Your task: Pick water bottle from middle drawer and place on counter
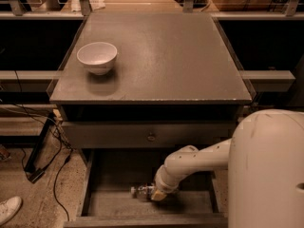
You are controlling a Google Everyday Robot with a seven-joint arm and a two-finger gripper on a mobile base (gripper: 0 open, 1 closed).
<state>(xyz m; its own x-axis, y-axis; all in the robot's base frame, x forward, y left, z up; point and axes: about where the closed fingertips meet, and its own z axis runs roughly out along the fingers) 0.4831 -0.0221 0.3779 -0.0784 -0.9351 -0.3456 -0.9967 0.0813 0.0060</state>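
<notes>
The water bottle lies on its side on the floor of the open middle drawer, its clear body pointing left. My gripper is down inside the drawer at the bottle's right end, touching or around it, with the white arm reaching in from the right. The gripper's body hides that end of the bottle. The counter is the flat grey top above the drawer.
A white bowl stands on the counter's left side. A shut drawer front with a round knob sits just above the open drawer. My white arm fills the lower right. Cables and a shoe lie on the floor at left.
</notes>
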